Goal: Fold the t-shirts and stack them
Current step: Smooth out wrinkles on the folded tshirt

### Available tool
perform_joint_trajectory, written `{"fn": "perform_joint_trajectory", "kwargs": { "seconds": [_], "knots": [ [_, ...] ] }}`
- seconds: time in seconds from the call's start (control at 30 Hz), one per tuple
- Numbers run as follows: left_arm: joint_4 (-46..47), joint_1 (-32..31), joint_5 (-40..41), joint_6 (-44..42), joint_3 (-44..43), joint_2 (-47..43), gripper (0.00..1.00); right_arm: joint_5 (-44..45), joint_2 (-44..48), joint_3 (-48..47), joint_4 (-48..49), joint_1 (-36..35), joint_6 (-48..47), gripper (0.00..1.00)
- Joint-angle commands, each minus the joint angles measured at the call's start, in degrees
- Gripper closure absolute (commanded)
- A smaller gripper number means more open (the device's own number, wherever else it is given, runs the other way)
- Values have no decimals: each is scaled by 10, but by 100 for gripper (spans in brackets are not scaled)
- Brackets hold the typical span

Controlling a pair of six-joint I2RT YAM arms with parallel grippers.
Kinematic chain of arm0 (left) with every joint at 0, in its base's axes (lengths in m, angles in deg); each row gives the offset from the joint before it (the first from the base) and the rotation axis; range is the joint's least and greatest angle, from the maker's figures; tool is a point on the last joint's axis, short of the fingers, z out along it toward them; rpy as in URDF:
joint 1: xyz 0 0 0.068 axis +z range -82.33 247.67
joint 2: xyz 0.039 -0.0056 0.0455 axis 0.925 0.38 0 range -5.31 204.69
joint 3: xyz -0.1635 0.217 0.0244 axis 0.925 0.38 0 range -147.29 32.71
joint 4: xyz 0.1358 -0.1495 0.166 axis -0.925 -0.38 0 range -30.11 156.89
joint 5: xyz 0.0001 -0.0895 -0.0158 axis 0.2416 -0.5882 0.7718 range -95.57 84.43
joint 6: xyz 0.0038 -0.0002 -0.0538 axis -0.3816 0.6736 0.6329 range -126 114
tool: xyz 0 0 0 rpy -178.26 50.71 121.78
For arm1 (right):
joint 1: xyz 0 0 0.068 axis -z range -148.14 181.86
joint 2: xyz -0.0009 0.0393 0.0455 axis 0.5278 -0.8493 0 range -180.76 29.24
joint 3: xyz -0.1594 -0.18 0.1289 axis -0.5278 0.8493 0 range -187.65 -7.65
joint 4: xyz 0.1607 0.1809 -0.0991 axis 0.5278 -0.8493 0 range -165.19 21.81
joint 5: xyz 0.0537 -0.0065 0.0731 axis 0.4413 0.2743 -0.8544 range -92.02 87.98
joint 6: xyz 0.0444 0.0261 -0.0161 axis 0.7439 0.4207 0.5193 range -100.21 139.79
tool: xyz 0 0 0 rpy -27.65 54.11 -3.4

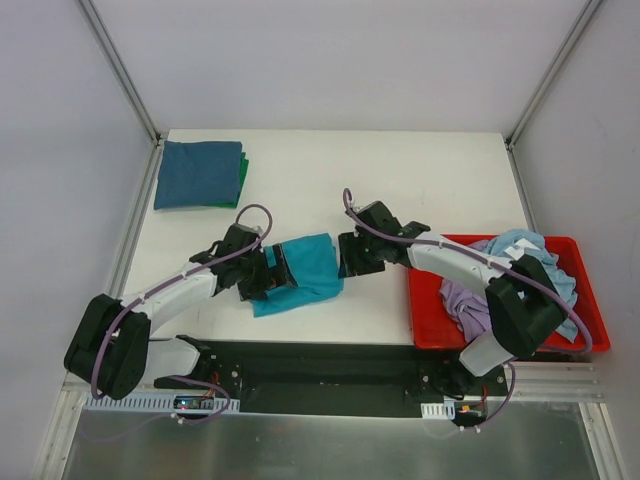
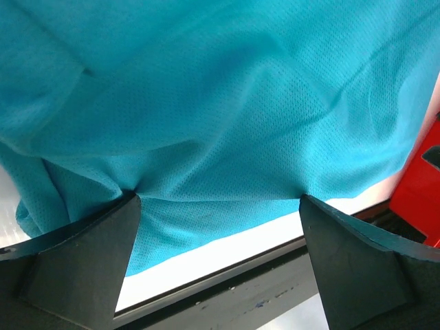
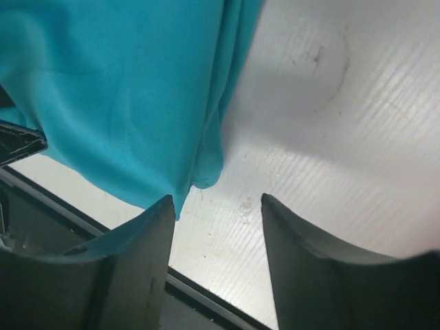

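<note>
Flanking the one teal t-shirt (image 1: 300, 272) near the front edge of the table (image 1: 400, 180), both grippers are standing released: the left gripper (image 1: 272, 274) is gaping at its widest with the cloth bunching just beyond its fingertips, while the right gripper (image 1: 348, 255) is showing parted jaws with only bare tabletop between them, the shirt's hem lying just beside one finger. The teal t-shirt is lying as a rough, rumpled oblong, not yet squared off or stacked, so the job is looking about halfway done. To the right, one red bin (image 1: 428, 325) is holding a loose heap in which two garments are showing, a lavender shirt (image 1: 465, 305) and a light blue shirt (image 1: 530, 250); whether more are lying underneath cannot be told. At the far left corner, a stack of two is sitting folded, a dark blue shirt (image 1: 198, 173) resting on a green shirt (image 1: 243, 175) whose edge is peeking out on the right. By this count two shirts are appearing finished, one is under way and at least two are waiting in the bin, making five visible in all
</note>
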Motion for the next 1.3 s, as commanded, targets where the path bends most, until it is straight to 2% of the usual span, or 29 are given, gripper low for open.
{"fn": "perform_joint_trajectory", "kwargs": {
  "seconds": [0.0, 0.17, 0.27, 0.37, 0.53, 0.67, 0.83, 0.9, 1.07, 1.27],
  "knots": [
    [-40, -2, -60, -37, -12, -25, 1, -44, 71, 10, 48, -2, -19, 34],
    [-45, -2, -62, -40, -53, -86, 1, -90, 127, 24, 88, -1, -13, 4],
    [-66, -2, -13, -39, -84, -103, 1, -143, 147, 38, 126, -2, -9, 4],
    [-95, 13, 44, -32, -120, -80, 1, -201, 136, 45, 165, -8, 4, 4],
    [-93, 58, 47, -40, -164, 15, 1, -224, 83, 33, 196, -20, 4, 4],
    [-81, 76, 20, -46, -184, 80, 1, -236, 28, 25, 206, -21, 11, 4],
    [-70, 105, 73, -55, -193, 142, 1, -256, -44, 18, 198, -20, 8, 4],
    [-58, 124, 102, -58, -199, 174, 1, -250, -67, 15, 168, -20, -8, 4],
    [-44, 148, 69, -69, -232, 256, 1, -216, -99, 25, 147, -20, -22, 4],
    [-42, 151, 41, -80, -249, 270, 1, -174, -84, 17, 131, -18, -31, 4]
  ]
}}
